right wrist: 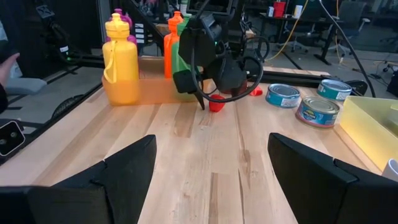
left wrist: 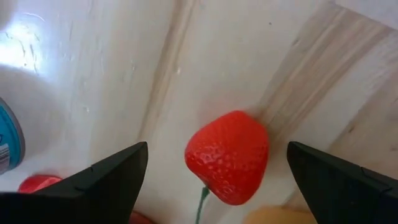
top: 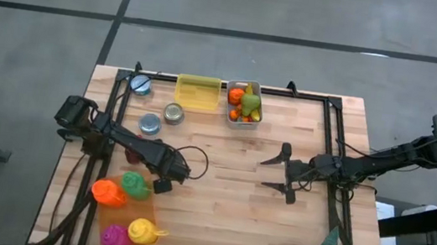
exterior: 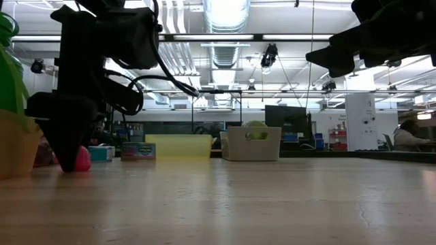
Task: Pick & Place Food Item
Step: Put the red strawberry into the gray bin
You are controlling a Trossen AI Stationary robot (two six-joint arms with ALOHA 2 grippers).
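Strawberry, red plastic with a green stem, lying on the wooden surface toward its left edge, just beside the coloured plastic bottles. Left claw poised over it, fingers apart and straddling the berry, not touching. Approach step, judged; next calls for lowering, closing, then carrying toward the grey bin of toy fruit at the far edge. Right claw waiting near mid-surface, fingers spread. Berry plain from the wrists, partly seen from low down; hidden under the arm from above.

Both grippers' jaws apart.
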